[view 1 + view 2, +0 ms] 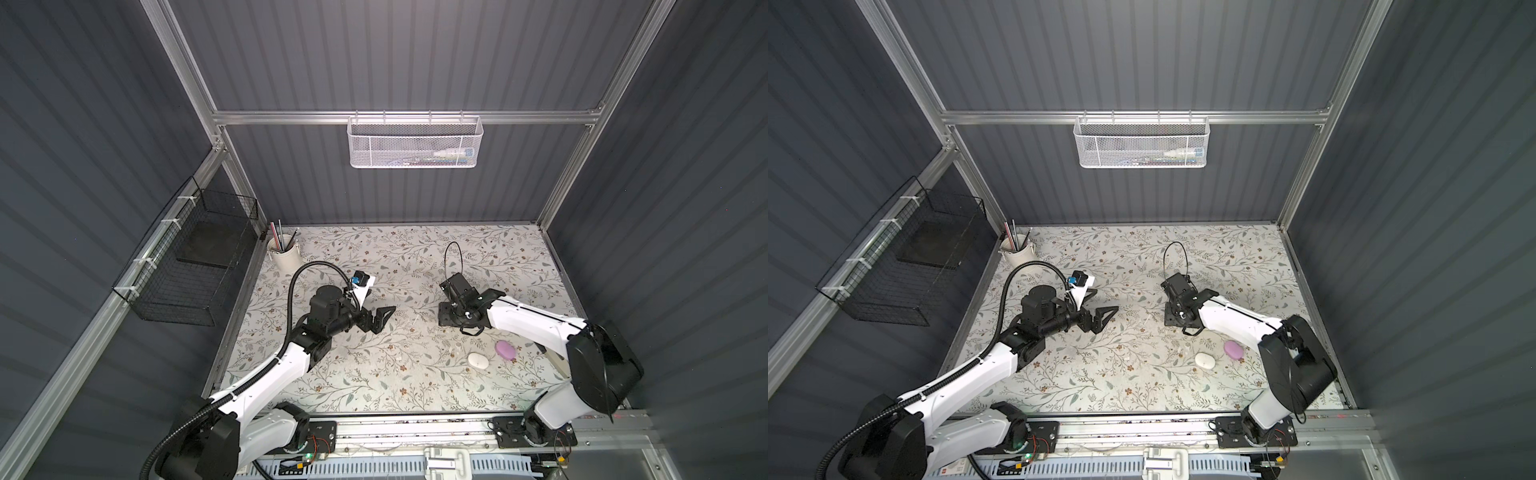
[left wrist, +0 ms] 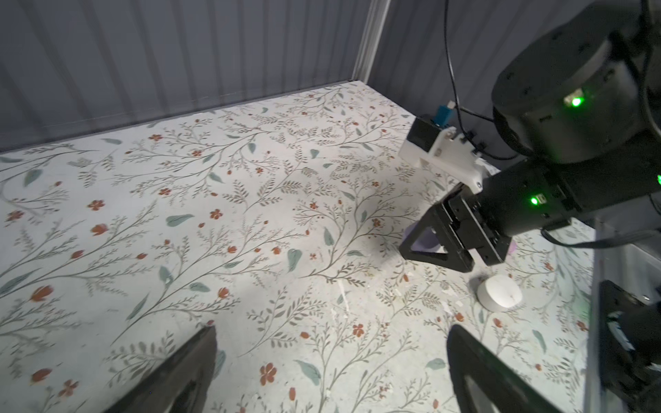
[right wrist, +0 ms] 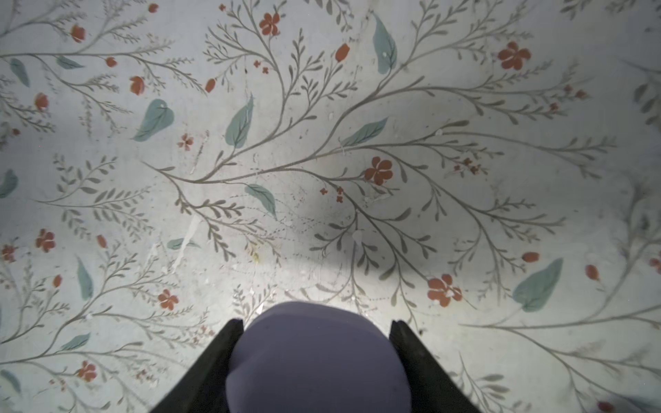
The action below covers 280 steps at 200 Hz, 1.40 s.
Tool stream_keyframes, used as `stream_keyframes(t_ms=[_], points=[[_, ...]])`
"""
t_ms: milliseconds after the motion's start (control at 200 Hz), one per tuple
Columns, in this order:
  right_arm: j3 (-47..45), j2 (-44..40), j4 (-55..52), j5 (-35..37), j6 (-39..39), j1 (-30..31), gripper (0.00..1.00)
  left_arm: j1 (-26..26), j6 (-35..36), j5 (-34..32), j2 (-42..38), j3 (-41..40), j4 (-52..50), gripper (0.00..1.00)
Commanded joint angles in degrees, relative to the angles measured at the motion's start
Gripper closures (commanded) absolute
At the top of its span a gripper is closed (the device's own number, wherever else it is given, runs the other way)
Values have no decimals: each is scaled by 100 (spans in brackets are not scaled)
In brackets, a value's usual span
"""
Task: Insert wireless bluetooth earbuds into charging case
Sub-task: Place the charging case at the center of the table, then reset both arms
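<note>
Smooth lavender case [image 3: 318, 364] – rounded, matte – clamped in right hand [image 3: 316, 323]; left hand [image 2: 332, 330] gapes wide, empty

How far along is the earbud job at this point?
Still under way: the white case and the pink case lie shut on the floral covering, and no loose earbuds show. In hand: the right gripper clamps a lavender case, while the left gripper is open and empty. Left: unclear, because whether earbuds sit inside any case is hidden.

The table covering [image 3: 536, 171] bears red flowers and teal leaves, unlike the lavender case [image 3: 318, 357] and white case [image 2: 499, 293].
</note>
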Motion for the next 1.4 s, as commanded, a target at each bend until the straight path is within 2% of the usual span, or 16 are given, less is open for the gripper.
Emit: stream_keyframes(t_ms=[0,75,220,320,400,465,570,650,846,991,1106,1171,1221,1396], points=[[-197,234,665,93,-41,-15,48,97,103,-528,-155,-171,-18,0],[-366,247,782,67,36,-15,41,136,70,-650,-207,-231,4,0],[-475,-21,617,76,-4,-14,13,296,95,-936,-375,-352,-18,0],[-462,-375,376,149,-166,-29,1,551,116,-1065,-471,-435,-32,0],[-428,-791,256,156,-425,-86,1,815,227,-1105,-516,-448,-108,0],[-423,-1175,283,135,-692,-225,1,955,386,-1384,-571,-458,-139,0],[-365,-1552,288,80,-1238,-715,1,1122,801,-1726,-473,-539,108,0],[-460,-1760,429,358,-1675,-1143,1,1419,828,-1805,-181,-619,451,0],[-1334,-2348,1893,816,-2363,-2381,1,2145,937,-1732,527,-941,1644,0],[-2036,-2202,3292,488,-2651,-3109,1,2436,986,-1551,1180,-1003,2445,0],[-2619,-1829,4664,428,-3090,-3275,1,2570,918,-1447,1778,-1020,3137,0],[-2727,-1570,5140,397,-3127,-3395,1,2647,794,-1307,2131,-923,3319,0],[-2632,-1503,5121,249,-3138,-3486,1,2651,839,-1208,2323,-876,3347,0],[-2870,-1164,6224,-383,-3308,-3735,1,2651,860,-1163,2668,-800,3487,0]])
